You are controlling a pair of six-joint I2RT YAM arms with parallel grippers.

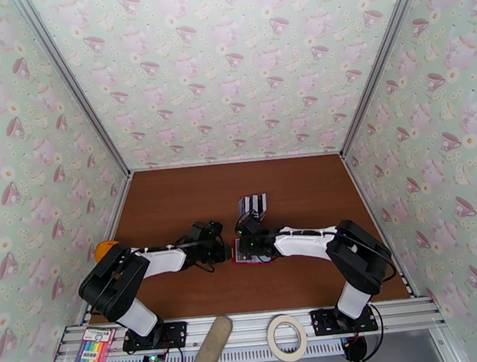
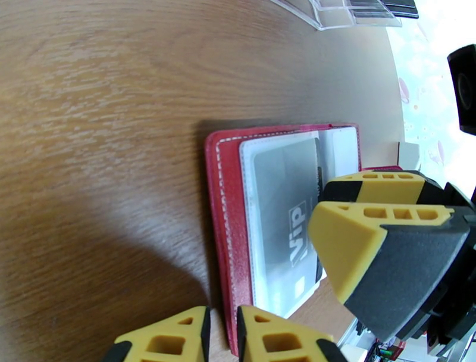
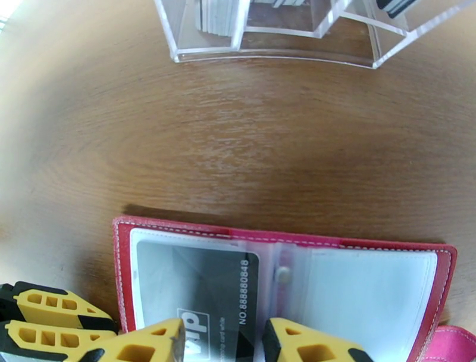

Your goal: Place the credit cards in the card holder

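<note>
The open wallet (image 3: 123, 274) lies flat on the bench (image 3: 238, 149), long axis left to right: your right gripper (image 3: 223, 327), partly spread, straddles its sleeved grey card (image 3: 196, 286); your left gripper (image 2: 221, 312), nearly pressed together, sits at its edge.

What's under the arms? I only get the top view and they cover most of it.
Observer: The wallet, lying open and flat on the table.
Operator: Any card in it?
Observer: One grey VIP card, inside the clear sleeve on the left arm's side.
Operator: And the rest?
Observer: The other sleeve looks empty.
</note>
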